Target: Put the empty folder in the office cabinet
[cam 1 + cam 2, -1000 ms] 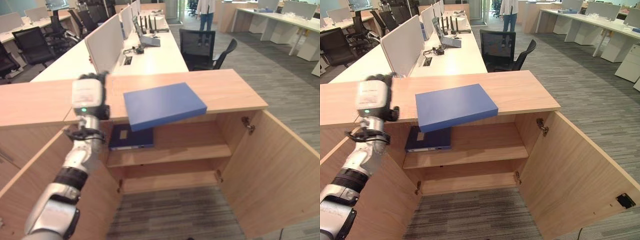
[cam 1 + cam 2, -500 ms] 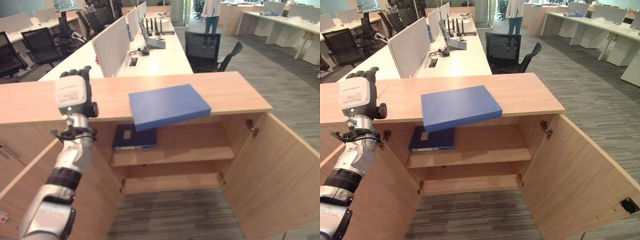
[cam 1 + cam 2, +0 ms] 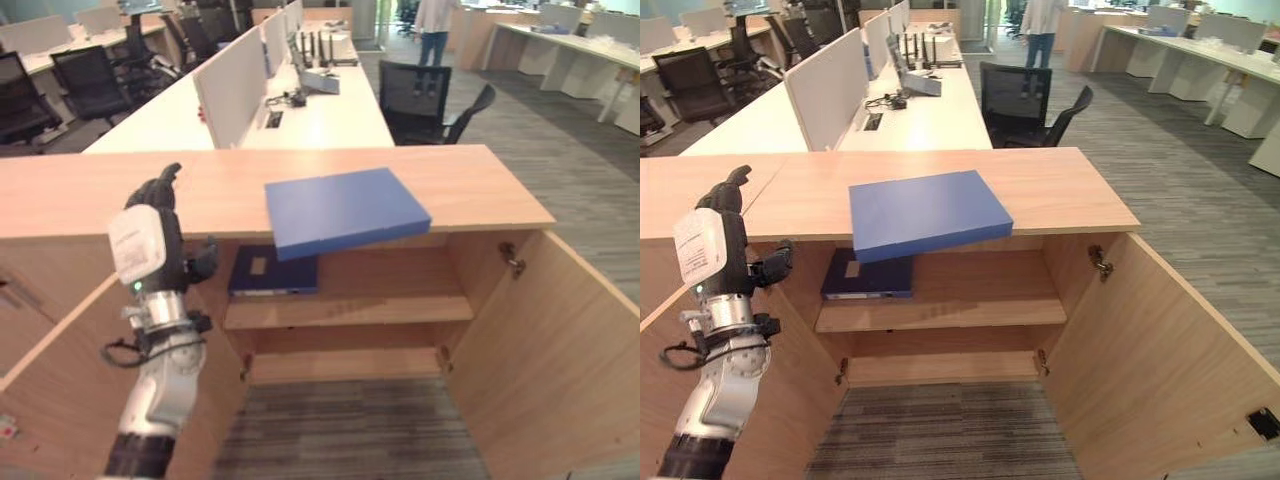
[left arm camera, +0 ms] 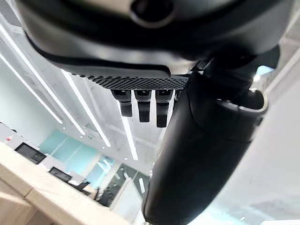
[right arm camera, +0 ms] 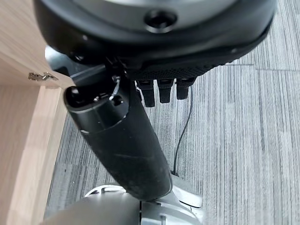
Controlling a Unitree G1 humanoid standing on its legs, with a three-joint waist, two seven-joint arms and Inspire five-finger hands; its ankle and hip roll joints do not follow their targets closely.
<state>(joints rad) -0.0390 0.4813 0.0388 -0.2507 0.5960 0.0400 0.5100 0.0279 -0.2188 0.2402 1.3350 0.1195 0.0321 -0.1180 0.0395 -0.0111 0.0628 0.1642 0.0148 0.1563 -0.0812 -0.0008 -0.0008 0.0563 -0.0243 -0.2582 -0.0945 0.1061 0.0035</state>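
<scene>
On top of the cabinet, the blue folder is seen lying flat with one corner past the front edge, off to the right of the raised, open, empty left hand, the nearer one.

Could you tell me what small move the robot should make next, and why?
Probably bring the left hand across to the blue folder. The folder lies untouched on the cabinet top, overhanging its front edge, while the hand is raised, open and empty beside the open cabinet.
</scene>
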